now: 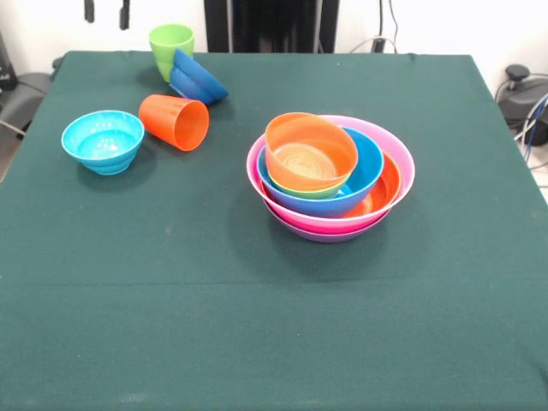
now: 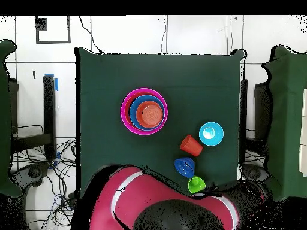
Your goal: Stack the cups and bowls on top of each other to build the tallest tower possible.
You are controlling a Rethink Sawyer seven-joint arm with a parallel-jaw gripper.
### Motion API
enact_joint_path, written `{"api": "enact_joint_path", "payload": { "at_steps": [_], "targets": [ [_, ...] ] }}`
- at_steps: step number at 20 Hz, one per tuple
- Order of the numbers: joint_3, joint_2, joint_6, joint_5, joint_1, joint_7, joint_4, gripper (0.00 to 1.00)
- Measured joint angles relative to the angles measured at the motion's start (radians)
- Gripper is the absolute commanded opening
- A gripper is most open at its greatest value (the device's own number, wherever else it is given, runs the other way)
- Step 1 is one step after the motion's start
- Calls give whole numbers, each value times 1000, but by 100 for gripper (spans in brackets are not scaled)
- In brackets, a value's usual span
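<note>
The tower (image 1: 330, 175) stands right of centre: a purple bowl (image 1: 330, 235) at the bottom, then the pink bowl (image 1: 404, 167), the large orange bowl (image 1: 387, 187) and the large blue bowl (image 1: 366, 163). A small lime green bowl (image 1: 321, 193) sits in that, with a small orange bowl (image 1: 310, 152) tilted on top. The orange cup (image 1: 175, 122) lies on its side at the far left. The lime green cup (image 1: 171, 44) stands upright behind it. My gripper (image 1: 106, 10) shows only its two tips at the top edge, apart and empty, left of the green cup.
A small light blue bowl (image 1: 103, 141) stands upright left of the orange cup. A small dark blue bowl (image 1: 197, 79) leans tilted against the green cup. In the overhead view the red arm (image 2: 144, 197) covers the table's bottom edge, near the green cup (image 2: 195, 184).
</note>
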Motion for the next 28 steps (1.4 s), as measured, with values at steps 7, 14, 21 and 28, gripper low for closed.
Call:
{"api": "enact_joint_path", "payload": {
  "at_steps": [7, 14, 21, 28],
  "targets": [
    [0, -1, 9, 22, 87, -3, 15, 100],
    [0, -1, 45, 21, 172, -3, 15, 100],
    [0, -1, 51, 8, 224, -3, 15, 100],
    [0, -1, 51, -5, 228, -3, 15, 100]
  ]
}}
